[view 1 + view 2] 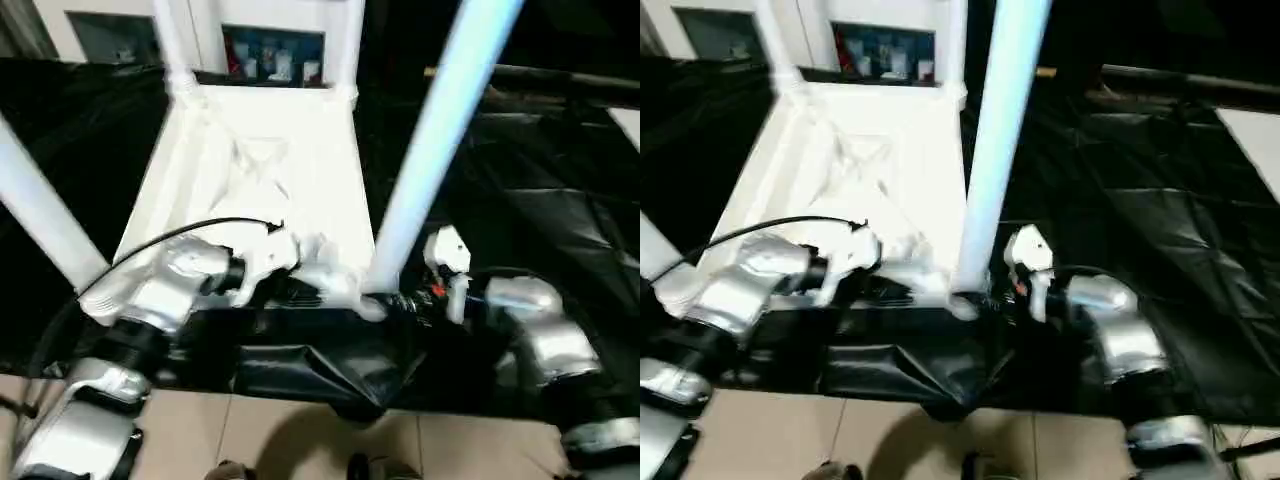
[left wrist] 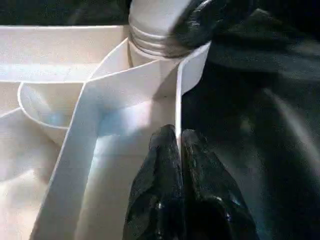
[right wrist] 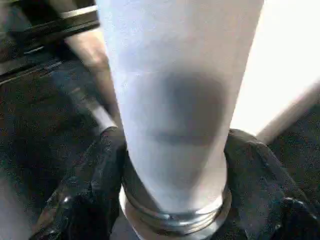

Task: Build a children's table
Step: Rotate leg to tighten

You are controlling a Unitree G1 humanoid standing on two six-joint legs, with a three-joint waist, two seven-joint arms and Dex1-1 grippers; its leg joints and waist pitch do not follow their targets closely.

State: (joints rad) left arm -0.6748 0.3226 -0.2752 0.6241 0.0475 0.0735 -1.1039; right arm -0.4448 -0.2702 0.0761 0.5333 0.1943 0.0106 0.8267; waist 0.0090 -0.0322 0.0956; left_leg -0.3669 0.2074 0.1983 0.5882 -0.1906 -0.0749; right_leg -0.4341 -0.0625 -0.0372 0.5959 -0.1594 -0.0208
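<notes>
At lower middle, the table top point(image 1: 255, 165) wall is pinched by the left gripper point(image 2: 177, 145), seen close in its wrist view. The near leg point(image 3: 175, 100) is clamped by the right gripper point(image 3: 172, 165). More legs point(image 1: 175, 45) are seen farther up.

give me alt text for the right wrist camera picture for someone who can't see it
The right gripper has its two black fingers closed around the lower end of a white table leg, just above the leg's threaded base. Behind it lie black sheeting and a bright white edge of the table top.
</notes>
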